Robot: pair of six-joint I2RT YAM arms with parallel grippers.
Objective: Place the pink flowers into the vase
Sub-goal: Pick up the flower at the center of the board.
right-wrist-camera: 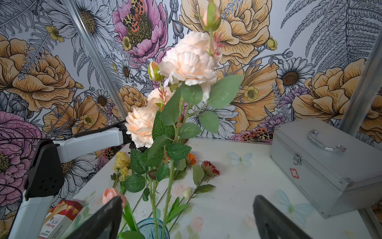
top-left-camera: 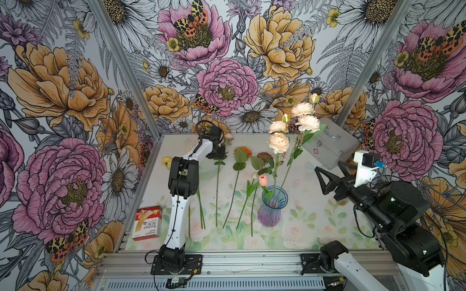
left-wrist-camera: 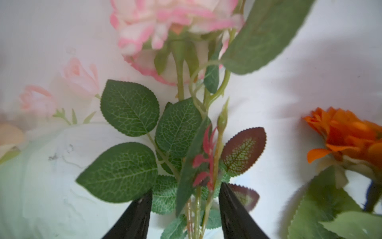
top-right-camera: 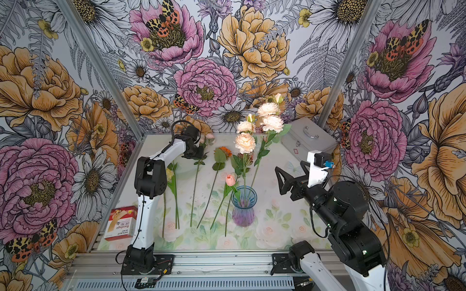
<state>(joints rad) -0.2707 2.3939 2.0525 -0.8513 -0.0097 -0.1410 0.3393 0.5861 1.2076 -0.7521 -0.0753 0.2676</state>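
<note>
Pink spray (left-wrist-camera: 177,128) dead ahead of left gripper (left-wrist-camera: 186,196), stem lengthwise between its half-parted jaws, not yet clamped. Lies far from wide-spread right gripper (top-left-camera: 320,180), hovering near vase (top-left-camera: 273,206).

In both top views, left of centre, the left hand (top-left-camera: 219,152) is masked by its own black wrist, and the left arm (top-left-camera: 177,209) partly covers the yellow flowers (top-left-camera: 166,161). In the left wrist view the pink bloom (left-wrist-camera: 175,31) is blurred and cut by the frame edge, as is the orange flower (left-wrist-camera: 351,140). The right wrist view shows only the rim of the vase (right-wrist-camera: 144,225).
</note>
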